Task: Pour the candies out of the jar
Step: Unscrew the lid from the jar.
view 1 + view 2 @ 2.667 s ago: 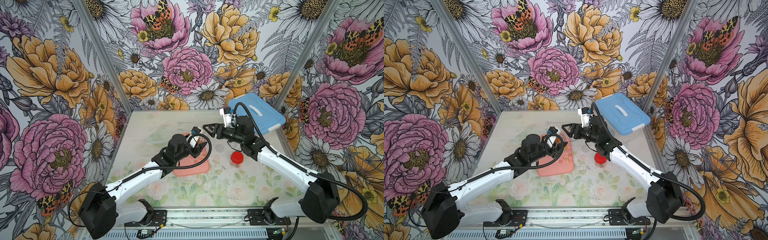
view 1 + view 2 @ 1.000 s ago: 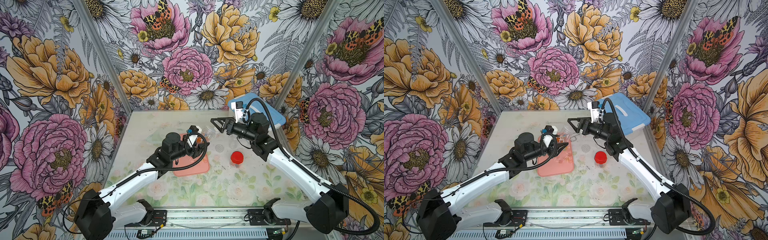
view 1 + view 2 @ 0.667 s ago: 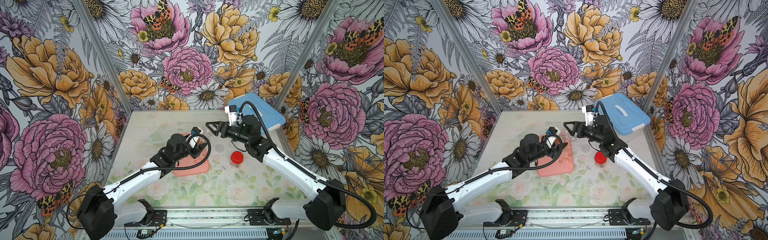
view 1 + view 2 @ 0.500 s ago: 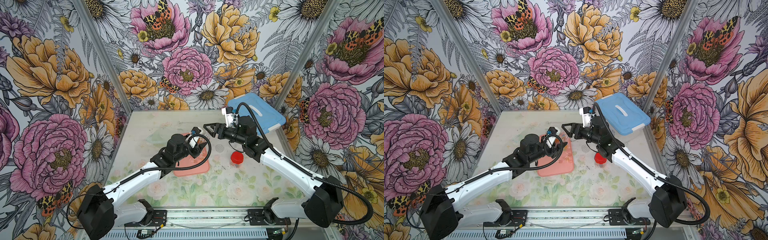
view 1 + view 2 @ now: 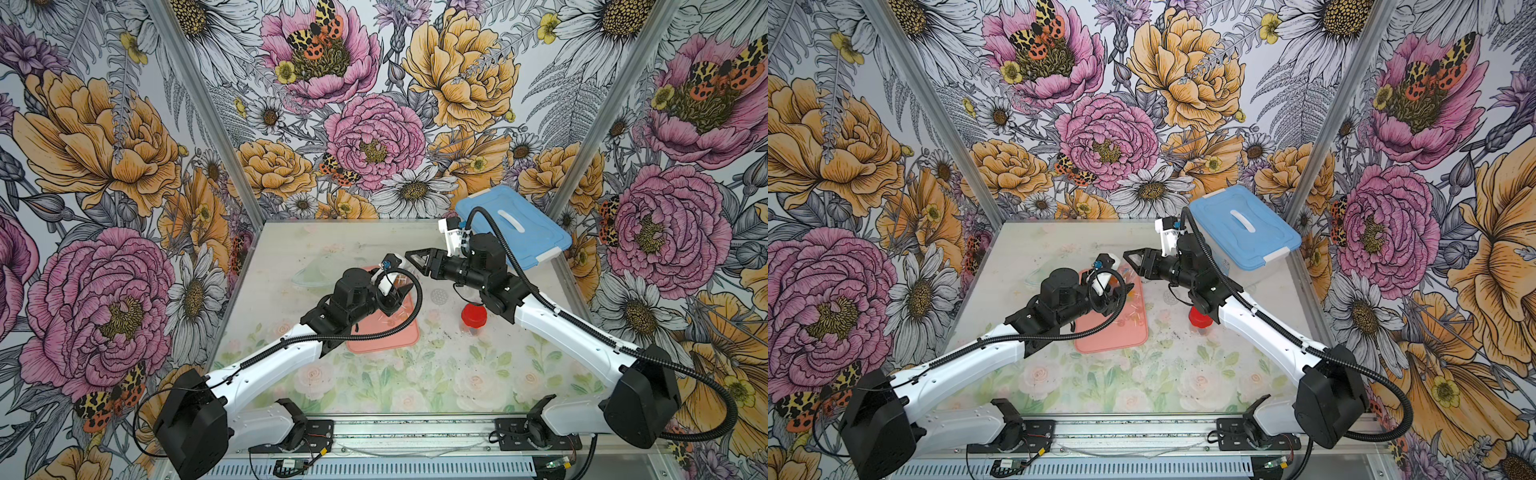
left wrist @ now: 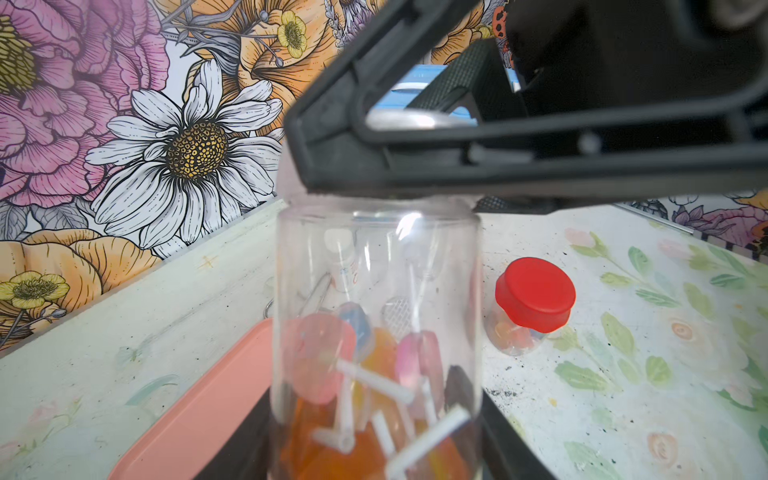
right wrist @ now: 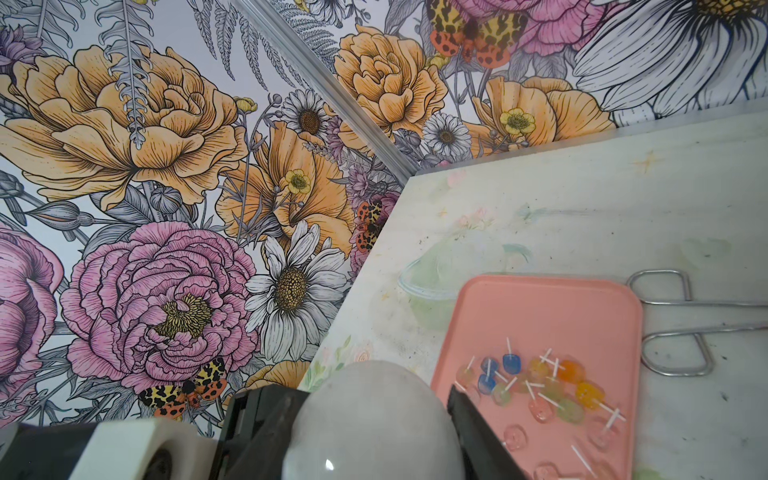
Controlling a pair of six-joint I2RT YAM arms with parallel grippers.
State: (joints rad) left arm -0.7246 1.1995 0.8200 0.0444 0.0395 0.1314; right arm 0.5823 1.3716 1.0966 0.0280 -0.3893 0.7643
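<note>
While the left gripper [image 5: 398, 296] clamps the clear jar [image 6: 374, 266] low on its body, you have the right gripper [image 5: 417, 261] closed on the whitish lid [image 7: 368, 405] at the jar's top. Both meet at centre frame in both top views, at the upper edge of the pink tray [image 5: 382, 344]. The jar is upright or close to it, lid on.

The candies [image 6: 365, 374] are inside the jar: tiny lollipops with pink, orange and blue heads on white sticks, heaped at its base between the left fingers. A scatter of loose lollipops [image 7: 540, 382] lies on the tray. A red-capped jar [image 5: 473, 318] stands right of centre, apart from the tray, with sweets in it too. The blue-lidded box [image 5: 515, 232] sits upper right, out of play.

Step in hand, as I read it: getting the lid off. Nothing pours until it goes.

The next move calls for you to twist or lift the lid with the right gripper while the left holds firm and does not turn with it. The frames do not show whether the lid screws or pulls. Then swing the right arm clear and tip the mouth over the tray. Mind the smooth clear wall: it may slip in the left grip under torque.
</note>
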